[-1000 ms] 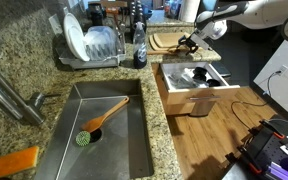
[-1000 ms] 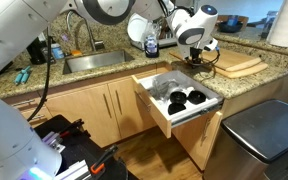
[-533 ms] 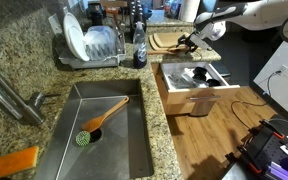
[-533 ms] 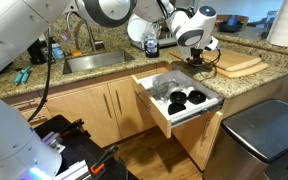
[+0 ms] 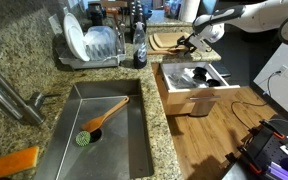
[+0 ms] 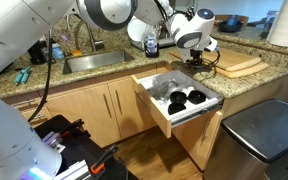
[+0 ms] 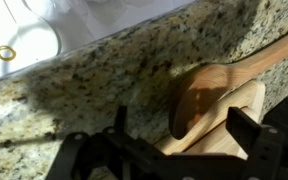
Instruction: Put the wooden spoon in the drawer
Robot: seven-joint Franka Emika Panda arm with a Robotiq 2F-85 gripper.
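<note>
In an exterior view: camera high over sink (image 5: 136, 140), facing along granite countertop (image 5: 14, 105); drawer (image 5: 189, 103) mid-distance. In an exterior view: camera out on floor side, facing cabinet fronts (image 6: 94, 105). Both share sink, drawer, my arm (image 5: 254, 12). Wrist camera: tight on countertop.

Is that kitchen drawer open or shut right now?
Open: the drawer sticks out from the cabinets, white lining and dark utensils exposed.

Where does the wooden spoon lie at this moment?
In the wrist view the wooden spoon lies on the granite counter, its bowl against the edge of the cutting board, just ahead of the open gripper.
</note>
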